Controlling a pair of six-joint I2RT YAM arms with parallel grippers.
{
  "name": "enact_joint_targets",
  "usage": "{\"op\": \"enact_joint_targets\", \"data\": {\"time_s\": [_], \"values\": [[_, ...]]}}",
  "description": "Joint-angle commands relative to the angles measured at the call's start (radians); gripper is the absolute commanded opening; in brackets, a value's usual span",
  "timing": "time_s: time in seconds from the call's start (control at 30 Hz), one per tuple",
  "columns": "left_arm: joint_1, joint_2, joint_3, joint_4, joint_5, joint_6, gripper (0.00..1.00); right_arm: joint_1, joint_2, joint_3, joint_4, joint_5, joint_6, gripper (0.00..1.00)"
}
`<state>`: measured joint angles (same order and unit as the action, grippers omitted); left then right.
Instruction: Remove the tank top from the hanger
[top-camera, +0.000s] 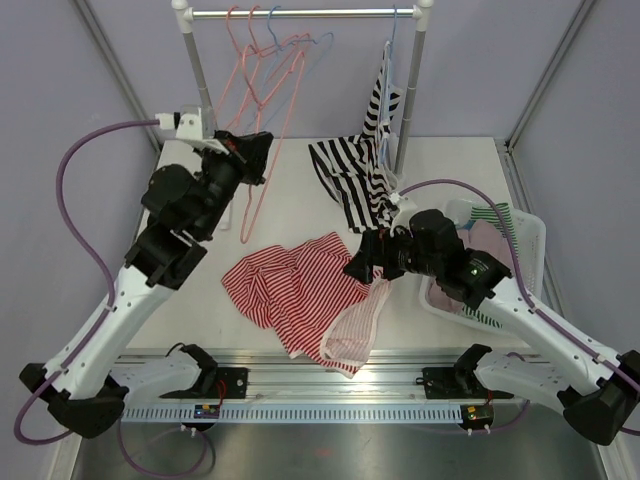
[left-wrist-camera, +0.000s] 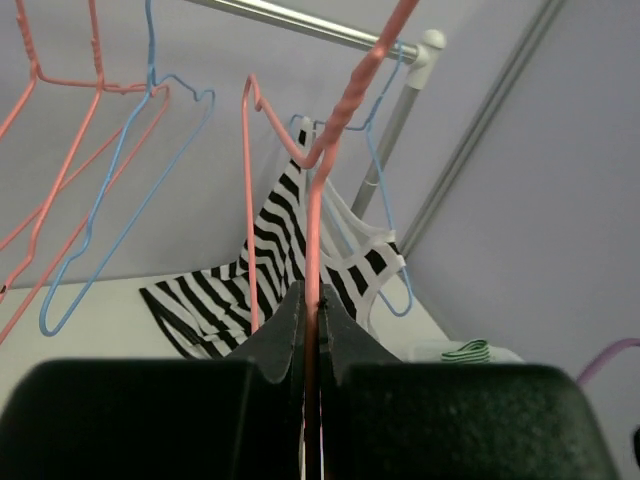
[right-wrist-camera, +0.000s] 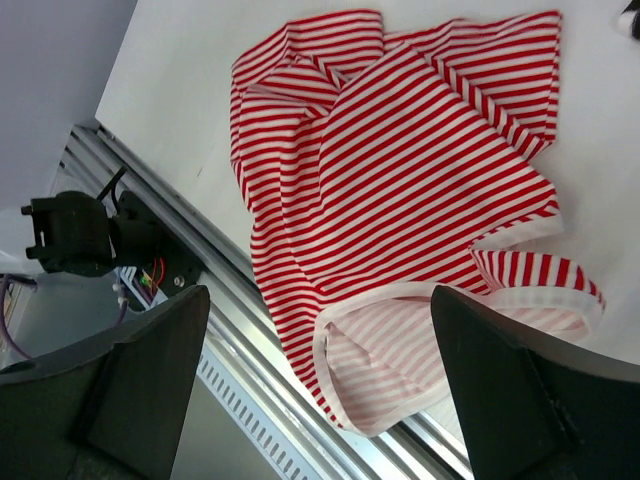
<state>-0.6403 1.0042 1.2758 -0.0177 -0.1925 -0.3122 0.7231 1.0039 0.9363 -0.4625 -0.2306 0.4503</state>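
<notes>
- At the far left the left gripper (top-camera: 250, 152) is raised above the white surface (top-camera: 460, 170). Its jaws are clenched on the wire of a thin pink wire hanger (left-wrist-camera: 311, 230), which carries no cloth that I can see.
- Left of centre lies the red-and-white striped tank top of thin knit fabric (top-camera: 295, 288). It is crumpled on the surface near the front edge, apart from the held hanger, so I judge it already off the hanger.
- The tank top should handle as light and limp. It will likely fold and drag rather than keep its shape, and it looks neither fragile nor slippery.
- A pinch on the doubled white-edged hem at its lower right, or on a strap, looks the surest hold. A grab at the flat middle may catch only one layer.
- The right gripper (right-wrist-camera: 320, 300) hangs well above the tank top's right side, jaws released and wide, with nothing between them.
- Hard to make out:
  - The straps and neckline are folded into the heap.

  - The held hanger's hook runs out of the left wrist view.
- Farther right a black-and-white striped garment (top-camera: 350, 180) hangs from the metal rail (top-camera: 300, 13), its tail resting on the surface.
- At the far right the arm partly hides what is in the white plastic basket (top-camera: 535, 250).
</notes>
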Motion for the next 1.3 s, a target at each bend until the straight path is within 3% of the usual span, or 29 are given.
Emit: {"op": "enact_joint_targets", "data": {"time_s": [0.0,0.17,0.37,0.67,0.8,0.9,1.03,1.1,1.13,1.23,1.27], "values": [[0.005,0.121,0.183,-0.206,-0.081,-0.007,0.0,0.009,-0.019,0.078,-0.033,0.152,0.001,0.99],[0.067,0.321,0.396,-0.32,-0.033,-0.053,0.0,0.009,-0.071,0.052,-0.031,0.168,0.008,1.0],[0.159,0.603,0.794,-0.441,0.05,-0.076,0.0,0.009,-0.123,0.018,-0.025,0.139,0.016,0.99],[0.26,0.921,1.137,-0.45,0.177,-0.143,0.0,0.009,-0.171,-0.027,-0.002,0.102,0.025,0.99],[0.272,0.968,1.126,-0.344,0.231,-0.194,0.0,0.009,-0.163,-0.047,0.018,0.079,0.018,0.99],[0.272,1.019,1.168,-0.366,0.228,-0.209,0.0,0.009,-0.149,-0.057,0.03,0.063,0.019,1.0],[0.272,0.995,1.081,-0.361,0.225,-0.215,0.0,0.009,-0.125,-0.076,0.058,0.036,0.016,0.99],[0.272,0.944,1.007,-0.35,0.222,-0.212,0.07,0.009,-0.094,-0.077,0.07,0.037,0.014,1.0],[0.272,0.926,0.988,-0.352,0.22,-0.211,0.22,0.01,-0.061,-0.077,0.079,0.04,0.013,1.0],[0.271,0.847,0.921,-0.358,0.229,-0.202,0.46,0.038,0.002,-0.056,0.085,0.077,0.005,0.99],[0.271,0.805,0.904,-0.361,0.235,-0.2,0.59,0.05,0.053,-0.041,0.088,0.091,0.004,0.99]]}}
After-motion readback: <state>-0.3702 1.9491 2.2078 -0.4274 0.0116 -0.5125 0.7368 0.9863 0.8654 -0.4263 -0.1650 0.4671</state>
